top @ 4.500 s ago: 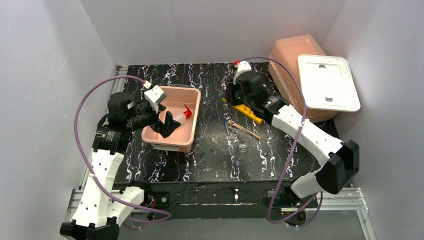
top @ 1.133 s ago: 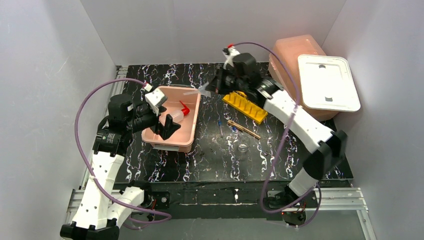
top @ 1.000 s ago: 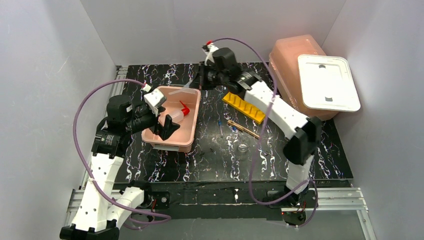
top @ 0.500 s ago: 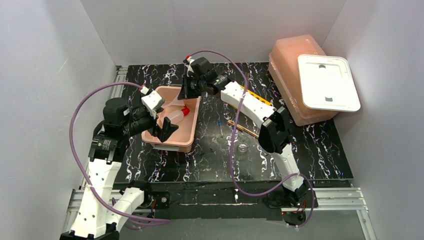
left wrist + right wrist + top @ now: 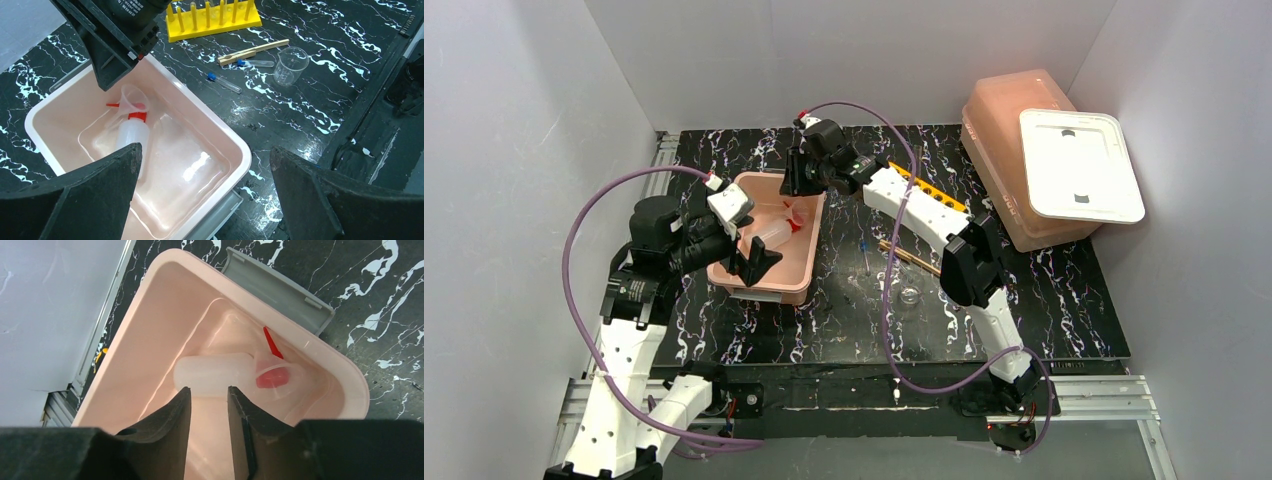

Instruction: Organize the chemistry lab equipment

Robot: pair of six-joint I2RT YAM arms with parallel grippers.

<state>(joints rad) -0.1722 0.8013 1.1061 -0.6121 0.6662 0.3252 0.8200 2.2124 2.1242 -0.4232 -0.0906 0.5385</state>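
Right hand (image 5: 209,395): I have it over the far corner of the pink tub (image 5: 240,150). The fingers are a narrow gap apart with nothing between them.
Left hand (image 5: 205,155): it hangs over the near side of the tub, fingers spread wide and empty.
Bottle (image 5: 212,375): the translucent white bottle lies on its side on the tub floor, red cap towards the right wall.
Funnel (image 5: 131,95): a small clear funnel-shaped piece rests against the red cap, touching it, inside the tub.
Still out: the yellow rack (image 5: 215,22), the little beaker (image 5: 291,62), two blue-capped tubes (image 5: 225,82) and a wooden stick (image 5: 255,50) lie on the worktop (image 5: 310,100), well apart from the tub.
Handling: I judge the bottle to be light, squashy plastic. The beaker and tubes look thin, light, slick and brittle, and the tubes will roll. The rack looks stiff and the sturdiest of the lot.
Grip: I'd take each tube across its middle. The beaker I'd pinch by one wall at the rim, and the rack across its narrow width.
Risk: squeezing too hard could crack the clear pieces, and a glancing touch could send a tube rolling.
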